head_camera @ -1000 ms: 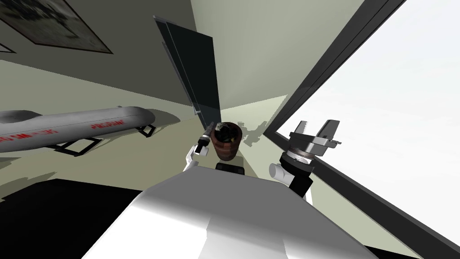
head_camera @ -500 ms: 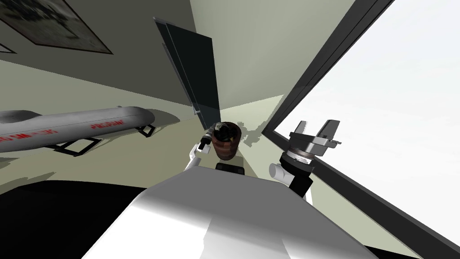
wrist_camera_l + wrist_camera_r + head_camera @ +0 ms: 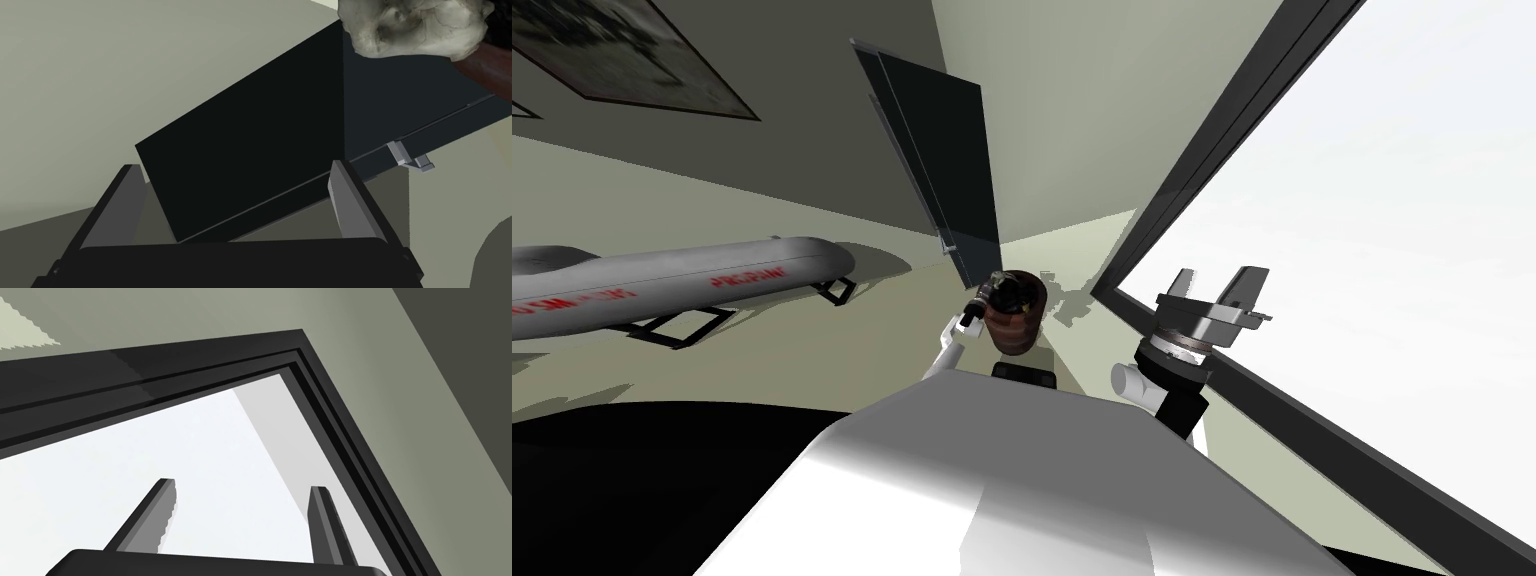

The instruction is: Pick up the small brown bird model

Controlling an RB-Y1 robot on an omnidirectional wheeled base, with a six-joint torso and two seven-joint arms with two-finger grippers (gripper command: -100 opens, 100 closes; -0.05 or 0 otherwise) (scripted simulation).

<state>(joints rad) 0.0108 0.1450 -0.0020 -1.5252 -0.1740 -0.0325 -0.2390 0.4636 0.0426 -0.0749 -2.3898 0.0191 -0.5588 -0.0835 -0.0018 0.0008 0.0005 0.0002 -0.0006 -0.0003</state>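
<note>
Two claws stand wide open. The left claw (image 3: 235, 169) hovers beside a brown pot (image 3: 1012, 325), with a pale, lumpy skull at the pot's rim, outside its fingers (image 3: 350, 200). The right claw (image 3: 1212, 282) is raised well apart.

Right hand (image 3: 243, 484), its two grey fingers (image 3: 150, 523) well apart.
</note>
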